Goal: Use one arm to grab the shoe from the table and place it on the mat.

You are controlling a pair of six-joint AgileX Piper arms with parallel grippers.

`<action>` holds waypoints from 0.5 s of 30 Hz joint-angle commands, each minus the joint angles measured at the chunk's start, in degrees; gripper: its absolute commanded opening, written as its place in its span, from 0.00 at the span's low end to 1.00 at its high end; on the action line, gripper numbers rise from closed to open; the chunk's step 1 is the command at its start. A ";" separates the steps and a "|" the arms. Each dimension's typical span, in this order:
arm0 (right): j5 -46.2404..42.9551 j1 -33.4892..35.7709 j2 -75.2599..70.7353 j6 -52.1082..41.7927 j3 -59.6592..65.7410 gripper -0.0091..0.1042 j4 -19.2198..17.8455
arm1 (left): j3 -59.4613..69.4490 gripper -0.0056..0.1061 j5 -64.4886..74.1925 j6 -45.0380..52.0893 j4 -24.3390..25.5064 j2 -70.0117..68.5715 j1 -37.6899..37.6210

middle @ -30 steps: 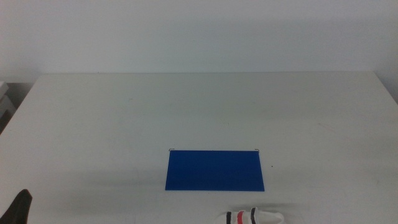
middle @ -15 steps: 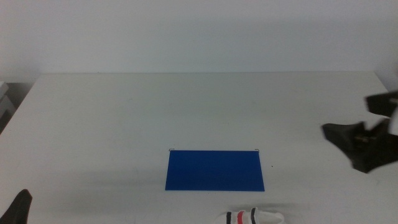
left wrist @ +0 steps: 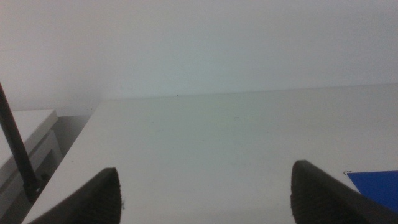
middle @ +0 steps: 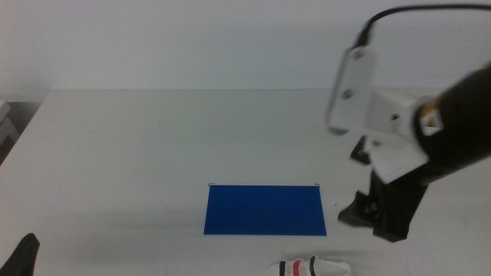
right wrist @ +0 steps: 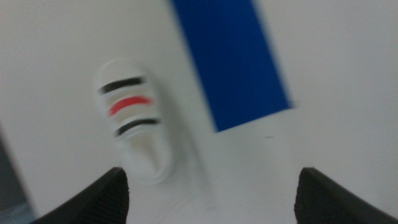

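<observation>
The white shoe (middle: 311, 267) with black and red straps lies at the table's front edge, just in front of the blue mat (middle: 265, 209). My right arm reaches in from the right. Its gripper (middle: 380, 216) hangs above the table (middle: 153, 146), to the right of the mat and behind and to the right of the shoe. The right wrist view shows its gripper (right wrist: 212, 175) open and empty, with the shoe (right wrist: 134, 118) and the mat (right wrist: 233, 62) ahead of it, blurred by motion. My left gripper (middle: 24, 254) waits at the front left corner; its own view shows it (left wrist: 205, 168) open and empty.
The far half and the left of the white tabletop are bare. A white block (left wrist: 25, 140) stands off the table's left edge, with a black pole (left wrist: 15, 149) in front of it. A corner of the mat (left wrist: 376, 183) shows in the left wrist view.
My right arm has swung in from the right edge toward the front middle, and now hangs right of the mat. The shoe, the mat and the left gripper have not moved.
</observation>
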 commanded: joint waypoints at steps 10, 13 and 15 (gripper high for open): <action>5.60 0.54 9.12 -7.30 -6.11 0.89 4.35 | 0.40 0.89 -4.72 -0.27 -0.55 -0.70 -0.25; 6.11 0.54 10.87 -7.30 -6.11 0.89 4.68 | 0.40 0.89 -4.72 -0.27 -0.55 -0.70 -0.25; 6.04 0.54 12.23 -7.30 -6.11 0.89 4.88 | 0.40 0.89 -4.72 -0.27 -0.55 -0.70 -0.25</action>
